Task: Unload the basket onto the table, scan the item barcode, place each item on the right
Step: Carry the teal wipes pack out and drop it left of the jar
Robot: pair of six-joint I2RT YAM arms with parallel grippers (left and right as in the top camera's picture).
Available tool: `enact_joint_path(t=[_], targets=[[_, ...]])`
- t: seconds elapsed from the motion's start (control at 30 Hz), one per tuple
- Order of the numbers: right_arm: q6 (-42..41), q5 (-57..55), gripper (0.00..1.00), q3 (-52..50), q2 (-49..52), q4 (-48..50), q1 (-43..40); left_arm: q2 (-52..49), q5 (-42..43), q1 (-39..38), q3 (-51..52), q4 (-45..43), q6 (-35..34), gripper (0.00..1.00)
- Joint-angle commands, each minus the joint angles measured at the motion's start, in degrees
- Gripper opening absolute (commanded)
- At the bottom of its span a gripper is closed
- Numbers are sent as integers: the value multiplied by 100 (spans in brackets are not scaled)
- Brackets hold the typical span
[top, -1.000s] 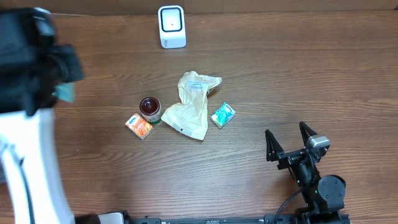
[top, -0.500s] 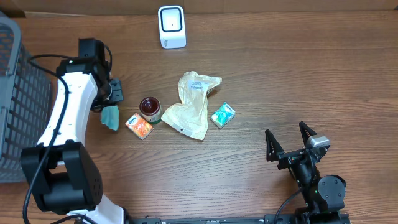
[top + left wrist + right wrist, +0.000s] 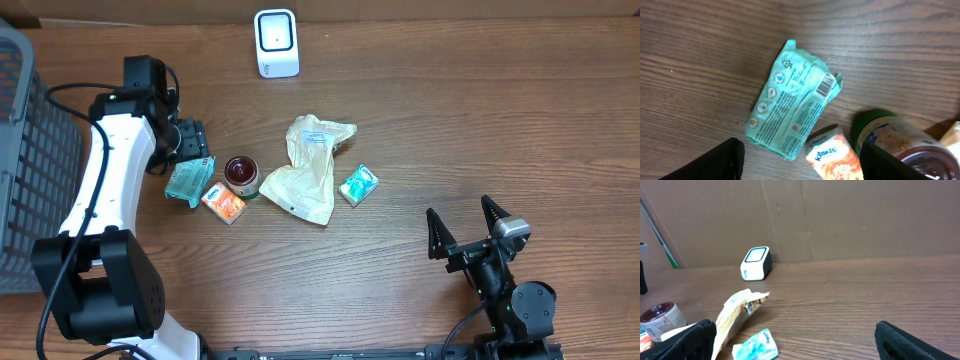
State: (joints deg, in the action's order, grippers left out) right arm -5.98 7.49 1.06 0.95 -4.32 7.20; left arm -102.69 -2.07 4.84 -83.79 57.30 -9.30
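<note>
A green packet point(image 3: 188, 181) lies flat on the table, and the left wrist view shows its barcode point(image 3: 826, 86) facing up. My left gripper point(image 3: 190, 148) hovers just above it, open, with nothing between its fingers point(image 3: 715, 162). The white barcode scanner point(image 3: 276, 43) stands at the table's far edge, well away from the packet. My right gripper point(image 3: 465, 238) rests open near the front right with nothing in it, looking toward the scanner point(image 3: 756, 262).
An orange tissue pack point(image 3: 223, 203) touches the green packet. A jar point(image 3: 241, 174) with a dark red lid, a crumpled beige bag point(image 3: 308, 170) and a teal tissue pack point(image 3: 358, 185) lie mid-table. A grey wire basket point(image 3: 20, 150) stands at the left edge.
My left arm swung down to the table with the green packet, opened its jaws and let it go. The packet now lies beside the orange pack. The right arm has not moved.
</note>
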Motion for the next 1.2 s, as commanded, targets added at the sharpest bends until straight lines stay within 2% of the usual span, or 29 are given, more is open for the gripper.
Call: enact_joint_path(t=[0.0,0.5,0.57,0.63,0.7,0.83,0.97,1.17], targets=[[7,11,100,-59,-24,26,-20,83,258,-48,-385,13,-13,77],[7,11,100,-59,-24,26,-20,490,361,-48,-1615,608,136,78],[7,13,100,-59,-24,26,-20,658,358,-48,-1731,608,313,83],[7,11,100,-59,-24,26,-20,852,358,-48,-1829,590,313,95],[7,11,100,-59,-24,26,-20,994,363,-48,-1875,592,308,100],[7,11,100,-59,-24,26,-20,1351,367,-48,-1878,772,306,99],[7,11,100,-59,-24,26,-20,1512,516,-48,-1878,1311,256,99],[7,11,100,-59,-24,26,-20,1528,544,-48,-1878,1941,-170,100]])
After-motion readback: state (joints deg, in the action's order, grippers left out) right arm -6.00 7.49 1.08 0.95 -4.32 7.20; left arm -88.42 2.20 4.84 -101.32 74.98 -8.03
